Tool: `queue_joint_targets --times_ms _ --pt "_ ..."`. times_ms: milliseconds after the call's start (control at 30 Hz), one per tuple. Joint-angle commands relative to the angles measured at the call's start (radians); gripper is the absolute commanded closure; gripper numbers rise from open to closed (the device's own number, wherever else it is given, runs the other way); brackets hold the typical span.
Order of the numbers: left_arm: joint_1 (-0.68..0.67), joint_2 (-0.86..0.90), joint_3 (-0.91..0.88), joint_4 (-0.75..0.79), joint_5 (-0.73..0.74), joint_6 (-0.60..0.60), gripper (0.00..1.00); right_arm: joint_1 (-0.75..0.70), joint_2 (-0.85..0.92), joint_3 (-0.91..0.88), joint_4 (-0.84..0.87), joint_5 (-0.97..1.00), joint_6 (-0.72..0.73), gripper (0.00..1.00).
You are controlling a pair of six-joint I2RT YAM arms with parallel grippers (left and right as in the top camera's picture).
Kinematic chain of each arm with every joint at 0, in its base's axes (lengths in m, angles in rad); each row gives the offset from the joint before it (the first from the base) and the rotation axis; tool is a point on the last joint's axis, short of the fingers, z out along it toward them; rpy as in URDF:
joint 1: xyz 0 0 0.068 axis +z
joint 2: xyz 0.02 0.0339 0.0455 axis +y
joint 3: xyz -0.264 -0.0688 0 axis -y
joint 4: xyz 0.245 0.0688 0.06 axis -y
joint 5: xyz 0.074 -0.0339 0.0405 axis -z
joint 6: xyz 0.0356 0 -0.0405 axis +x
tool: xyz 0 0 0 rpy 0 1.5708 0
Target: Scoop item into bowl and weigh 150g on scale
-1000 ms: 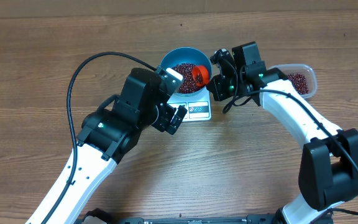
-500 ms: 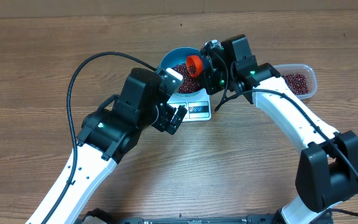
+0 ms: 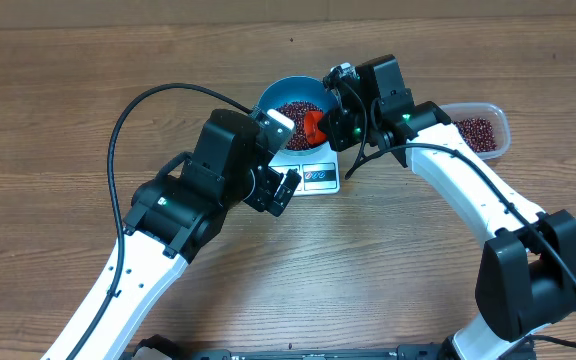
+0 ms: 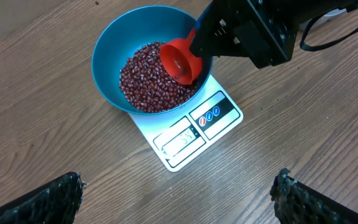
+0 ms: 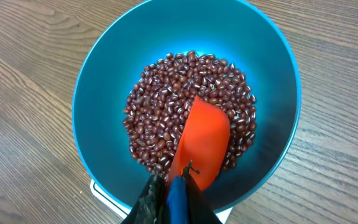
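Beans (image 5: pixel 166 112): our right hand (image 5: pixel 171 198), tight on the red scoop (image 5: pixel 205 138), just tipped them into the bowl (image 5: pixel 104 62); left hand (image 4: pixel 179 202) wide open. Scale (image 4: pixel 213 127) readout's blurry, maybe still short.

Wood-grain surface, two items resting directly on it.

Brown surface (image 3: pixel 58 110) with plank-like grain running left to right across the overhead frame; a paler band runs along the top edge, and there is a small dark speck near top centre. Flat white scale (image 3: pixel 318 178) sits just above frame centre, its display and printed labels toward the lower edge. Clear rounded-rectangular container (image 3: pixel 504 128) lies at upper right, apart from the scale.
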Motion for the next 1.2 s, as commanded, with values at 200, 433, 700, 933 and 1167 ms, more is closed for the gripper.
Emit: queue_joint_targets --times_ms 200,433,700,933,1167 --pt "0.004 0.003 -0.004 0.0 0.007 -0.016 0.01 0.003 0.011 0.017 0.114 0.023 -0.122 0.96" --pt "0.004 0.003 -0.004 0.0 0.007 -0.016 0.0 0.003 0.064 0.009 0.135 0.089 -0.136 0.96" --pt "0.004 0.003 -0.004 0.0 0.007 -0.016 0.0 0.032 0.064 0.009 0.096 0.011 -0.136 0.96" --pt "0.004 0.003 -0.004 0.0 0.007 -0.016 0.0 0.063 0.064 0.009 0.093 -0.069 -0.136 0.96" --pt "0.004 0.003 -0.004 0.0 0.007 -0.016 0.0 0.057 0.064 0.009 0.121 -0.171 -0.127 0.96"
